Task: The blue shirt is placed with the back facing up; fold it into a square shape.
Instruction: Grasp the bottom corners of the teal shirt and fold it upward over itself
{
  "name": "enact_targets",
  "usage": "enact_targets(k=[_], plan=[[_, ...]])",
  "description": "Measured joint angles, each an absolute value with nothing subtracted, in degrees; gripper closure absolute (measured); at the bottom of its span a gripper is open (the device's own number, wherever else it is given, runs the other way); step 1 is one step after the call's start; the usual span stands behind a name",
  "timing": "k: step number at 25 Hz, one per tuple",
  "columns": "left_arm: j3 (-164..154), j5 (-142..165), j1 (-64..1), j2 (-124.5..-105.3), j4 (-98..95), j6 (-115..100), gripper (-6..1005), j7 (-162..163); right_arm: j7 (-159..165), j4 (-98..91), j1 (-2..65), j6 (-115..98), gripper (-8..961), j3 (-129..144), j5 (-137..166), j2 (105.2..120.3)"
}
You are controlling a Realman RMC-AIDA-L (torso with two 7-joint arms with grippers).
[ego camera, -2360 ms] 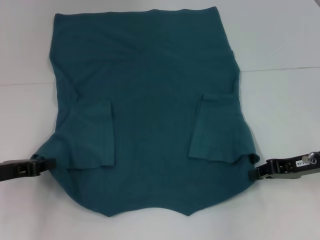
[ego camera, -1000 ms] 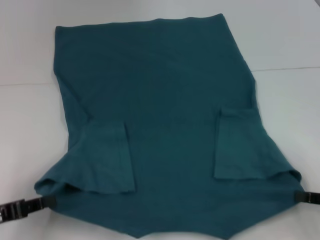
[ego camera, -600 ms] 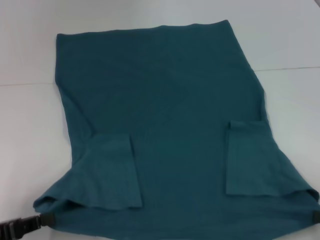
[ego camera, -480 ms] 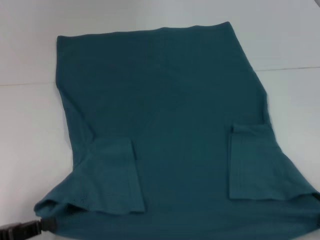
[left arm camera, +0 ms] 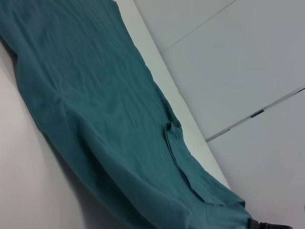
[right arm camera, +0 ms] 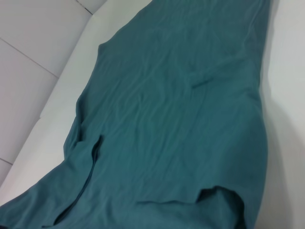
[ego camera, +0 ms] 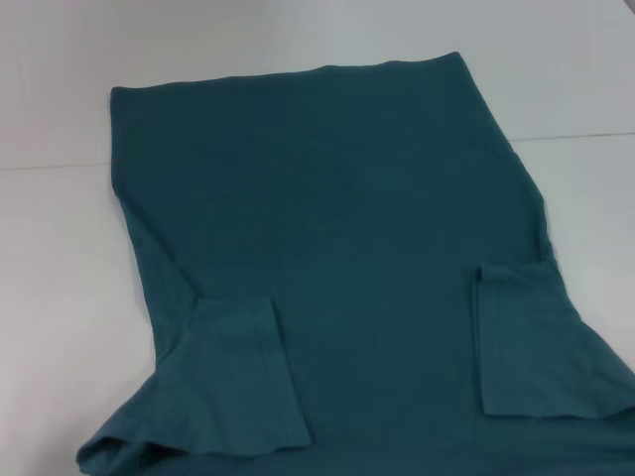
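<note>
The blue shirt [ego camera: 337,218] lies spread with its plain side up, filling most of the head view. Its far straight edge rests on the table, and its near end runs off the bottom of that view. Both sleeves are folded inward as flaps, one on the left [ego camera: 243,377] and one on the right [ego camera: 526,342]. In the left wrist view the blue shirt [left arm camera: 95,105] stretches to a far corner, where a dark bit of my right gripper [left arm camera: 265,224] shows at the cloth. The right wrist view is filled by the blue shirt [right arm camera: 181,109]. My left gripper is out of view.
The white table [ego camera: 60,258] shows bare on both sides of the shirt and beyond its far edge. A thin seam line [ego camera: 585,134] crosses the tabletop. In the wrist views, white panelled surfaces [left arm camera: 238,57] lie past the table's edge.
The shirt's near end and sleeve flaps have slid toward me. Both grippers, seen earlier holding the near corners, have passed out of the bottom of the head view.
</note>
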State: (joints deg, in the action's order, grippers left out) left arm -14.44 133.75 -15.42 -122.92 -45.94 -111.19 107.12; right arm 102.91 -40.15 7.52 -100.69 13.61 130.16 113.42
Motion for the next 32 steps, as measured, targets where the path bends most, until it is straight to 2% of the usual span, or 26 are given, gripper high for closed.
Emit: enact_targets(k=[5, 9, 20, 24, 32], plan=[[-14.07, 132.65, -15.47, -123.13, -45.09, -111.48, 841, 107.06, 103.19, -40.17, 8.53, -101.12, 898, 12.73, 129.96, 112.66], [-13.98, 130.95, -18.57, -122.16, -42.73, -111.09, 839, 107.19, 103.85, -40.17, 12.24, -100.64, 898, 11.93, 129.84, 112.59], [-13.71, 126.44, -32.86, -116.66, -35.35, -97.93, 835, 108.4, 106.7, -40.03, 25.95, -92.5, 897, 11.58, 129.75, 111.93], [-13.78, 122.57, -35.83, -115.96, -33.69, -88.94, 833, 108.23, 106.04, -39.21, 31.51, -83.7, 898, 11.79, 129.59, 112.61], [-14.57, 117.95, -39.01, -116.29, -30.84, -74.76, 830, 106.23, 101.2, -35.13, 37.8, -70.78, 898, 12.74, 128.18, 114.48]])
